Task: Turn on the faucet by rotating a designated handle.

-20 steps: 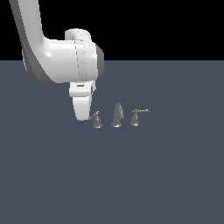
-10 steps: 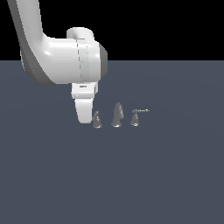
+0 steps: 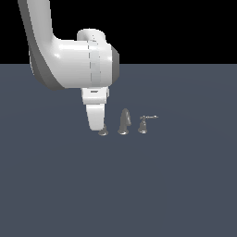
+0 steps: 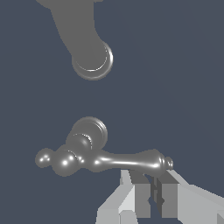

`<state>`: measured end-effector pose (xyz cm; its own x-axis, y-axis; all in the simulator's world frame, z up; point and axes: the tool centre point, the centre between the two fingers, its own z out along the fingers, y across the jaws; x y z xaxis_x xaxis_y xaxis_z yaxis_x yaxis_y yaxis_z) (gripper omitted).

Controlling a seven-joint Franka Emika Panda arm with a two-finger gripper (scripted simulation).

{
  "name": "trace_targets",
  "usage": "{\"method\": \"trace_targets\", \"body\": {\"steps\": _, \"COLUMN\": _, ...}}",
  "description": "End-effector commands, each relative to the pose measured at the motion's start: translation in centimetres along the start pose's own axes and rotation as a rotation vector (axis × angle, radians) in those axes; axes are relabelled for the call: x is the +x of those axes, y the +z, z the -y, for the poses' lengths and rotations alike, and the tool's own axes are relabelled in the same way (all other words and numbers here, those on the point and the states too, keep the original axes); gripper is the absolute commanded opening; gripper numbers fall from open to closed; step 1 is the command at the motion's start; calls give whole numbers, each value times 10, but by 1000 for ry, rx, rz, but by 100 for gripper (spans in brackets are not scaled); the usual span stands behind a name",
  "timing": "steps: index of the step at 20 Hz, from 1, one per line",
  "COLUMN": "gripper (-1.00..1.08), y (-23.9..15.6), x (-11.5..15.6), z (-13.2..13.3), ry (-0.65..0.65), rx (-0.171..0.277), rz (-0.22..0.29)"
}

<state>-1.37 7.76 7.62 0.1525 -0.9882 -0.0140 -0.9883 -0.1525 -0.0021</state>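
At the exterior view's left, the white two-fingered gripper [image 3: 97,126] is set low over the small grey metal bell-based handle [image 3: 103,131], seemingly so the lever can be pushed round. In the wrist view its fingers [image 4: 140,199] are almost closed, nothing between them, beside the lever tip. The lever [image 4: 127,161] lies level, at right angles to the line toward the tall rounded grey spout [image 3: 124,121]. The mirrored twin handle [image 3: 143,126] stands further right.

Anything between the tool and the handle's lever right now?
Nothing: in the wrist view the tool sits right beside the lever of the handle, with no object between.
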Motion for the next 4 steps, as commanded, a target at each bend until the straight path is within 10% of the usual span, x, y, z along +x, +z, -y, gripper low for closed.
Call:
{"method": "trace_targets", "body": {"steps": 1, "gripper": -100, "y": -1, "x": 41, "z": 2, "ry": 44, "rx": 0, "rz": -12}}
{"method": "trace_targets", "body": {"steps": 4, "gripper": -100, "y": -1, "x": 55, "z": 3, "ry": 50, "rx": -2, "rz": -14}}
